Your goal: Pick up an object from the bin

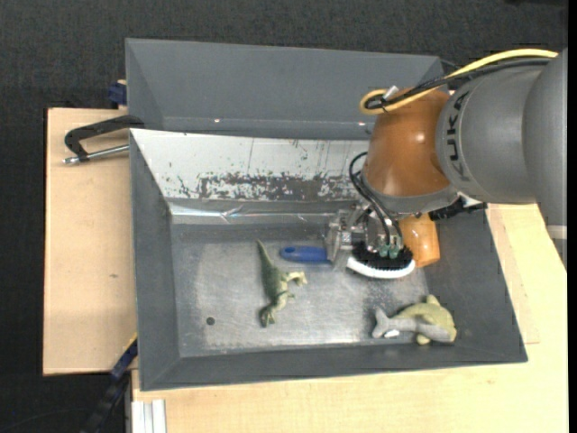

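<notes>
At the left of the grey metal bin (pixel 149 260) the scuffed, dull floor lies mostly bare, and we see just one small dark speck (pixel 210 321) toward the near left corner, too small to name. Right of it, about mid-floor, lies a green toy dinosaur (pixel 273 284), slim and rubbery-looking, with its long tail pointing to the far wall and its pale limbs turned to the right. Just right of its tail, the blue handle of a brush lies flat, smooth and rod-shaped. Its right end runs up to the metal pincer (pixel 345 240), which is down low close to the foot of the far wall. That end is covered by the pincer's body, so we cannot tell how wide the pincer stands or whether it has hold of anything. Close on the pincer's right lies the brush's round white head (pixel 379 266) with dark bristles, partly under the wrist cables. Beside the brush is a blunt orange stub (pixel 424 242), and we cannot tell whether it is a loose thing or part of the arm. At the near wall, toward the right corner, lies a grey and tan toy shark (pixel 416 321), well apart from the pincer. Above all this the glossy orange cover (pixel 406 152) and the thick grey arm (pixel 505 133) hide the bin's far right corner.
</notes>
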Controlling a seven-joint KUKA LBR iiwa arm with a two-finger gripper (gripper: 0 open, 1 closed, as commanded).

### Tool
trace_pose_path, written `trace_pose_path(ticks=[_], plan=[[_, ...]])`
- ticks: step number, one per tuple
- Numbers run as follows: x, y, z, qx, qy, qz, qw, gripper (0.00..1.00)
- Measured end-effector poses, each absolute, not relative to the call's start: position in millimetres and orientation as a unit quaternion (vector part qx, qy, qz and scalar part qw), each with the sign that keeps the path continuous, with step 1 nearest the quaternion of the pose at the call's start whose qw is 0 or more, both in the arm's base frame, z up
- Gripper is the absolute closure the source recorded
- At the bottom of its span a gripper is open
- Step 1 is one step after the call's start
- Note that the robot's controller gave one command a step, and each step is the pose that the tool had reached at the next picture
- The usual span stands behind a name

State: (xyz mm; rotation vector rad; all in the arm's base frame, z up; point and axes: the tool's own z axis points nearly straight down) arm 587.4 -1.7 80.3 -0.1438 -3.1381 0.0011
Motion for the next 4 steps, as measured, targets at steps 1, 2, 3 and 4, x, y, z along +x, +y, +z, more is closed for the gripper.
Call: trace_pose_path(ticks=[1,2,3,4], plan=[[588.5,-1,80,-0.046,-0.999,-0.001,-0.003,0.0],[513.5,-52,82,0.012,-1.0,0.001,0.002,0.0],[515.3,-49,82,0.013,-1.0,-0.001,0.0,1.0],[515.6,-57,228,0.06,-0.998,0.001,-0.007,1.0]])
